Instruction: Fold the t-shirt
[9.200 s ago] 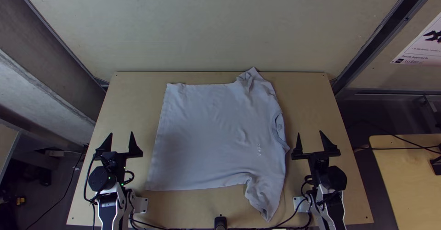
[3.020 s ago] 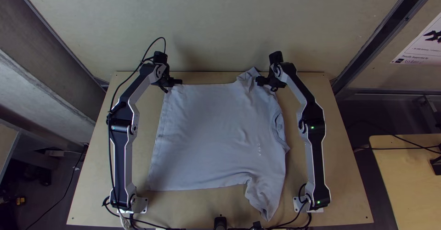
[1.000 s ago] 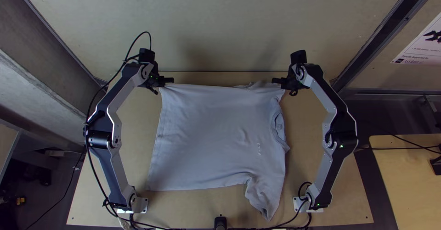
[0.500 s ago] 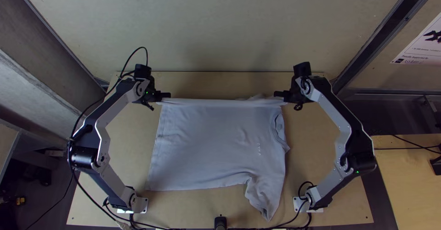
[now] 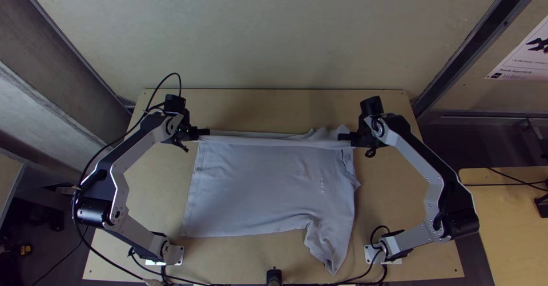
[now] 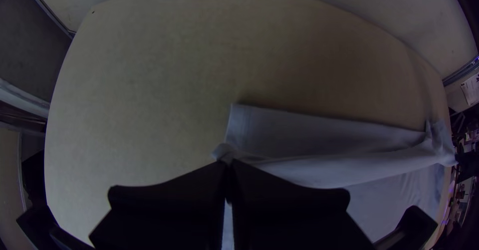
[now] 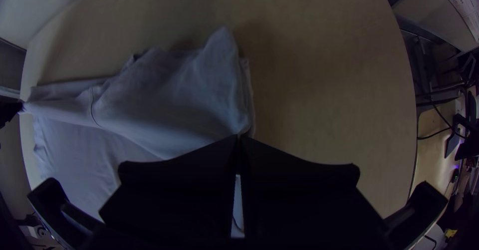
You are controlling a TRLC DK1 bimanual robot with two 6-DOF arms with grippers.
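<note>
Had the pale grey t-shirt (image 5: 262, 183) mostly spread over the middle of the bench (image 5: 160, 177), with its hem toward the left edge, its collar (image 5: 348, 161) toward the right edge and one sleeve (image 5: 331, 246) pointing at the near edge. Held fabric at the hem end in the left gripper (image 5: 206, 132), its fingers pinched together. Nipped fabric at the sleeve end in the right gripper (image 5: 341, 137), likewise closed down narrow. Stretched a raised fold between both, with cloth lying behind it toward the bench's far edge.
</note>
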